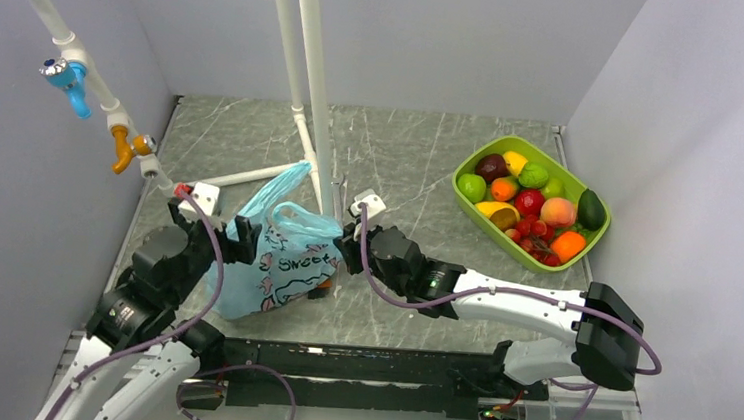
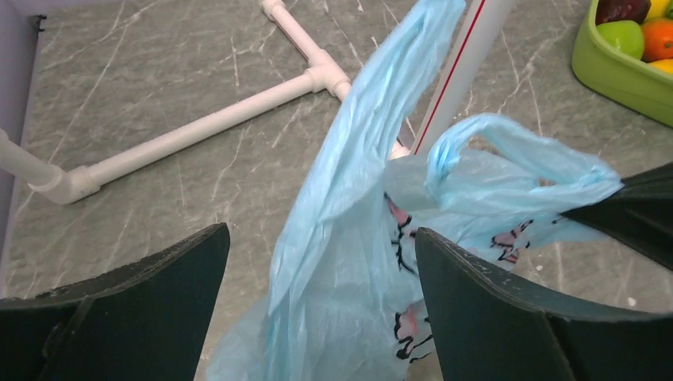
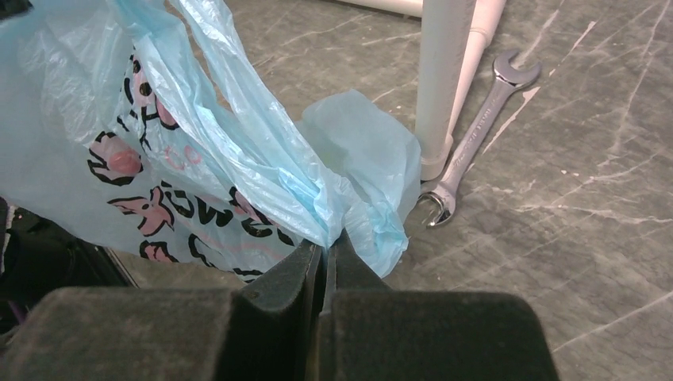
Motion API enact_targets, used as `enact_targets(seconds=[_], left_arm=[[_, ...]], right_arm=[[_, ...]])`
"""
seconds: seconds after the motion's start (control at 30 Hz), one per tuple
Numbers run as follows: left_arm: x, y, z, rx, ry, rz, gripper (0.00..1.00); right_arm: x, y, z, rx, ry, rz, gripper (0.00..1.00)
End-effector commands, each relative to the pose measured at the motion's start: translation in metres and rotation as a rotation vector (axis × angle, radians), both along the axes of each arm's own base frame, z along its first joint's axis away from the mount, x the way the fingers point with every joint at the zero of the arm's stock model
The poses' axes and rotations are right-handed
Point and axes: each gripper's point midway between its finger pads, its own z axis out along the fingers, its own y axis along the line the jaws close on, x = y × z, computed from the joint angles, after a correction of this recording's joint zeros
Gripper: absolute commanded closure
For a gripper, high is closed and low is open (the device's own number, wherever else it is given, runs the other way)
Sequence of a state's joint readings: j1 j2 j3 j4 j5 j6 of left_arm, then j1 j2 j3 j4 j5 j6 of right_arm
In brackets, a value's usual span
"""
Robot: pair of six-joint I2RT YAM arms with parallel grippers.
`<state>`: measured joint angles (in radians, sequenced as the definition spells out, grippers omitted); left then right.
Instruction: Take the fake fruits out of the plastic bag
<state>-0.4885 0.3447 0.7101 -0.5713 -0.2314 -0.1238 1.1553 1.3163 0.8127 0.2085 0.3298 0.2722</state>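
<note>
The light-blue plastic bag (image 1: 279,263) printed "sweet" hangs between my two grippers, just above the table. My left gripper (image 1: 243,240) is open, and its fingers straddle the bag's left side (image 2: 341,262) without closing on it. My right gripper (image 1: 346,240) is shut on a bunched edge of the bag (image 3: 198,159), with the plastic pinched at its tips (image 3: 327,242). One loop handle (image 2: 516,151) stands free. Several fake fruits (image 1: 529,200) lie in the lime-green tray (image 1: 457,184) at the back right. I cannot see what is inside the bag.
A white pipe stand (image 1: 313,85) rises just behind the bag, with its T-shaped foot (image 2: 238,111) on the table. A silver wrench (image 3: 476,135) lies by the pipe's base. A small orange thing (image 1: 322,284) shows under the bag's right edge. Grey walls close in the left, right and back.
</note>
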Motion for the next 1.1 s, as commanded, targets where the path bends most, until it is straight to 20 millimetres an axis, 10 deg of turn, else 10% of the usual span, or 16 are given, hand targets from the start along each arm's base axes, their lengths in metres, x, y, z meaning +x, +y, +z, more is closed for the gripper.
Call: enact_targets(seconds=[0.0, 0.57, 0.77, 1.07], left_arm=[[0.001, -0.009, 0.049, -0.151, 0.031, 0.024, 0.07], [0.102, -0.069, 0.022, 0.067, 0.306, -0.109, 0.01], [0.094, -0.070, 0.027, 0.080, 0.183, -0.225, 0.56], [0.039, -0.076, 0.064, -0.008, -0.205, -0.382, 0.96]], right_arm=[[-0.003, 0.011, 0.030, 0.082, -0.013, 0.030, 1.00], [-0.010, -0.004, 0.038, 0.095, -0.012, 0.029, 0.99], [-0.009, -0.004, 0.031, 0.059, -0.001, 0.024, 0.87], [0.001, -0.012, 0.028, -0.053, -0.025, -0.024, 0.31]])
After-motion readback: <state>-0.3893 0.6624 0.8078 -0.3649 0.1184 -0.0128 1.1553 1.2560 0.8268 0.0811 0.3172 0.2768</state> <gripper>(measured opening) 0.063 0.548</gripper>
